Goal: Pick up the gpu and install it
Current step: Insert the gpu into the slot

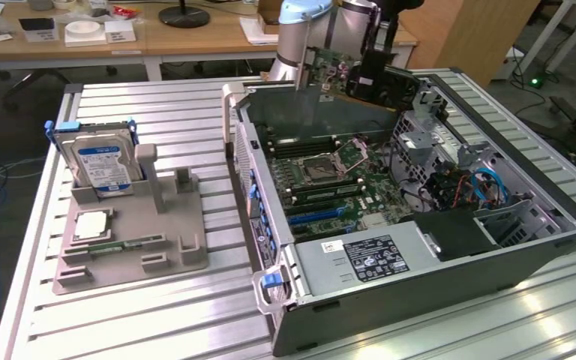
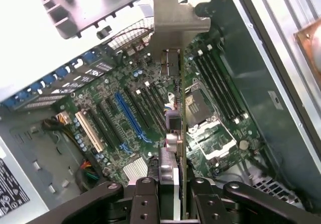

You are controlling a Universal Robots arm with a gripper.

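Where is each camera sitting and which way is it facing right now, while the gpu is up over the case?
Exterior view: off the arm, high up, angled down over the slatted table and the open computer case; the arm and tool hold the gpu above the case.
Wrist view: on the wrist, looking down past the tool along the edge-on gpu to the motherboard.
Shared: tool, gpu, motherboard and case interior.

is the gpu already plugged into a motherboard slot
No, the gpu hangs in the jaws above the open case, clear of the motherboard.
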